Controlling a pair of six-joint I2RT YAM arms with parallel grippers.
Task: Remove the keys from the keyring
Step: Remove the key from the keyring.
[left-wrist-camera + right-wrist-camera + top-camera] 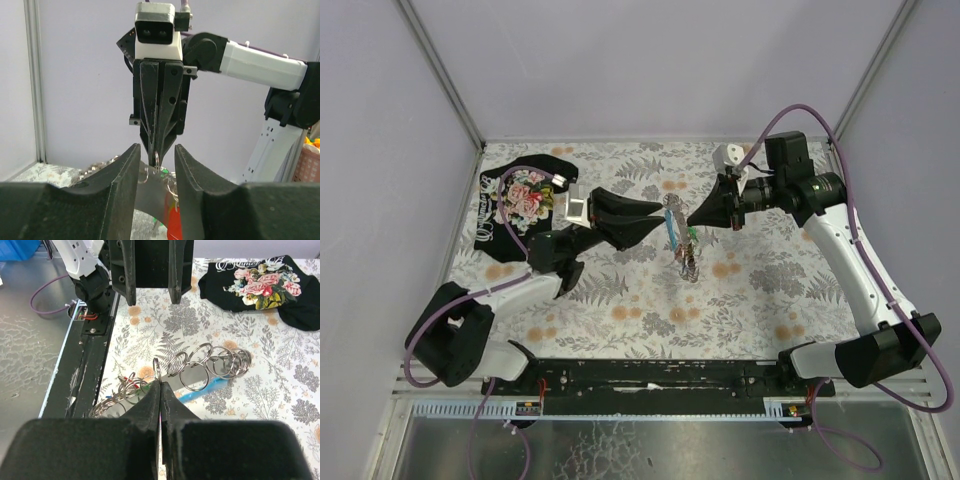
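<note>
The keyring (pixel 672 222) is held up between my two grippers over the middle of the table. It is a string of silvery rings (pixel 210 362) on a curved grey and light-blue fob (pixel 220 385). My right gripper (pixel 160 385) is shut on one thin ring (pixel 157 371). My left gripper (pixel 157 150) faces it with its jaws open. Its fingers (pixel 120 180) stand on either side of the grey fob (pixel 150 192), apart from it. The keys (pixel 689 262) hang below the ring. A red key head (pixel 176 220) and a bit of green show between the left fingers.
A black floral cloth (pixel 520 200) lies at the back left of the patterned table (pixel 750 300). The black base rail (pixel 660 375) runs along the near edge. Grey walls close in the back and sides.
</note>
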